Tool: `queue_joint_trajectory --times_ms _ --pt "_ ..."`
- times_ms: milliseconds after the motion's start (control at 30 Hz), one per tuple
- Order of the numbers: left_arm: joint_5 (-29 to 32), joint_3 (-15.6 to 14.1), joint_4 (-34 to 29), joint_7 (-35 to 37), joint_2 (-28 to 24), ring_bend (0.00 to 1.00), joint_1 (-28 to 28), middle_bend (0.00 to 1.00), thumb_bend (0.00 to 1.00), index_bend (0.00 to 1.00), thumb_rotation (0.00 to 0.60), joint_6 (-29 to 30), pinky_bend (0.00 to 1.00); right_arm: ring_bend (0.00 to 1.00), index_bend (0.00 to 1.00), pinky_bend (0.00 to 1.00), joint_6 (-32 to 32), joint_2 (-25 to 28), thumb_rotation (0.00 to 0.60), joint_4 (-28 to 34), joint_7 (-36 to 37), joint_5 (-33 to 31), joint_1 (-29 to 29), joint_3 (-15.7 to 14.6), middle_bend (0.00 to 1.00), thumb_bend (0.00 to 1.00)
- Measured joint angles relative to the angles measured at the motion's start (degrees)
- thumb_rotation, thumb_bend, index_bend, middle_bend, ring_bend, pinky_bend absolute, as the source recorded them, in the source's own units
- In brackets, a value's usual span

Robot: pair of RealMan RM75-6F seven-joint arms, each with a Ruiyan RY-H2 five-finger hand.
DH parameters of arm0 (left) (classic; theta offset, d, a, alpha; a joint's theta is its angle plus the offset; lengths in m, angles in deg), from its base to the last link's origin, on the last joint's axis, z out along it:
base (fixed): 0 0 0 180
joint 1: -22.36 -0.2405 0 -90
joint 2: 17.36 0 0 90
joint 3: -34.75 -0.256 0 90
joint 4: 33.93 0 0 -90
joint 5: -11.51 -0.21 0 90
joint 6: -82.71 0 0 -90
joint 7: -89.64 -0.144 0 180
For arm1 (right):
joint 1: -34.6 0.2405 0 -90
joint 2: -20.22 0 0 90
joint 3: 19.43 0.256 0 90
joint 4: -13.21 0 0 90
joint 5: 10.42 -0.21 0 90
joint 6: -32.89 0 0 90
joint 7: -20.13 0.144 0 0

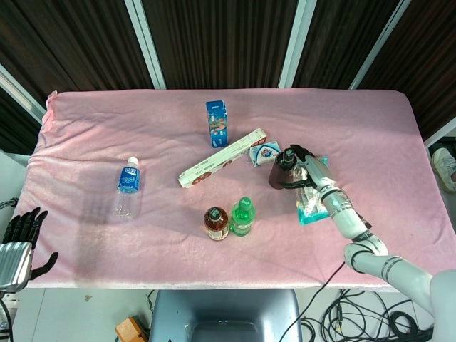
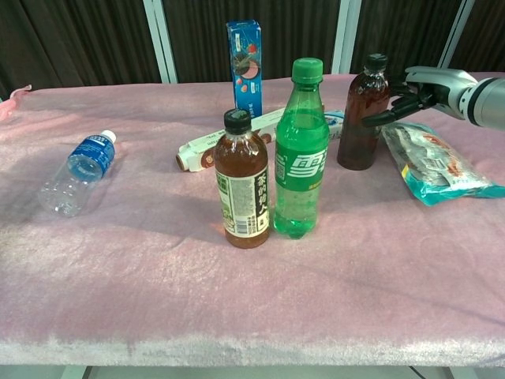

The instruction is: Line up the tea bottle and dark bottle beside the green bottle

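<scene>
head view: dark bottle [image 1: 282, 169] right of centre, upright, cap up, long axis vertical; right hand [image 1: 303, 165] spread around it, not clamped yet | chest view: same bottle [image 2: 363, 113] upper right, well behind green bottle [image 2: 301, 150] and tea bottle [image 2: 242, 181]; could tip onto snack bag [image 2: 438, 166] if nudged high; left hand [image 1: 18, 234] idle, open.

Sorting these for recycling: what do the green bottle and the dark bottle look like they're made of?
Green bottle: likely clear tinted plastic, glossy, light passes through, with a printed label. Dark bottle: probably plastic too, translucent brown with a black cap, though glass can't be excluded.
</scene>
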Motion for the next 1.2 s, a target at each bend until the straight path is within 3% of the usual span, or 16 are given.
queue_joint_trajectory --times_ms 233,400,600,933,1200 --pt "-0.5 0.3 0.0 0.3 -0.1 0.0 -0.3 0.0 0.3 0.0 0.6 -0.2 0.0 0.24 0.53 0.33 0.4 -2.7 0.6 -2.8 -0.9 -1.0 0.7 0.2 0.31 0.25" --pt "-0.7 0.5 0.0 0.6 -0.1 0.0 -0.5 0.0 0.3 0.0 0.6 -0.2 0.0 0.47 0.78 0.55 2.6 -4.5 0.6 -4.5 -2.0 -2.1 0.8 1.0 0.5 0.29" --pt "-0.9 0.7 0.1 0.7 -0.1 0.0 -0.7 0.0 0.3 0.0 0.6 -0.4 0.0 0.57 0.92 0.66 5.9 -7.4 0.6 -7.2 -4.7 -2.9 1.0 1.9 0.61 0.33" --pt "-0.8 1.2 0.0 0.8 -0.2 0.0 -0.9 0.0 0.3 0.0 0.6 -0.5 0.0 0.61 0.99 0.71 10.3 -8.4 0.6 -7.3 -3.2 -1.0 0.9 2.4 0.66 0.36" --pt "-1.1 1.5 0.2 0.5 -0.1 0.0 -1.2 0.0 0.3 0.0 0.6 0.0 0.0 0.61 1.0 0.71 17.8 -3.8 0.6 4.3 -1.8 5.2 -2.5 -0.4 0.66 0.36"
